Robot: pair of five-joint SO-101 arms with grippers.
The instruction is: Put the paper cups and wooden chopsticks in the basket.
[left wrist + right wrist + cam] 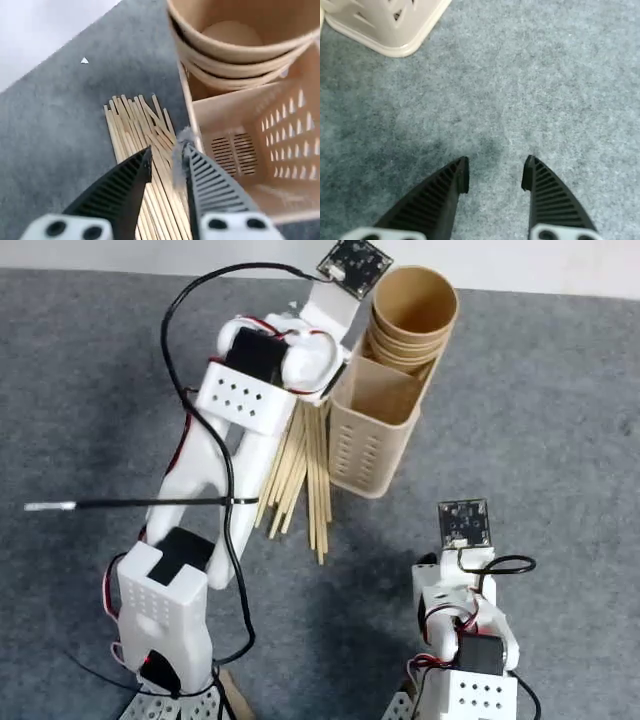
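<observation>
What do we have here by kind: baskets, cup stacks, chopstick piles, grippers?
basket: 1
stack of cups: 1, inside the basket
pile of chopsticks: 1, lying beside the basket
grippers: 2, left gripper and right gripper
total: 5

**Chopstick ends and cup bodies out of sight**

In the high view, upper centre, the white left arm [245, 395] covers the top ends of the pale wooden chopsticks [300, 480]. The stacked brown paper cups [412, 310] show their rims and the top cup's open inside. Their bodies sink into the beige slotted plastic basket [375, 440], so their number cannot be told. In the left wrist view the black left gripper [168, 152] hides the sticks' near ends. A grey smudge [180, 157] at one jaw's tip cannot be identified. The right wrist view's edge cuts the basket to a corner.
</observation>
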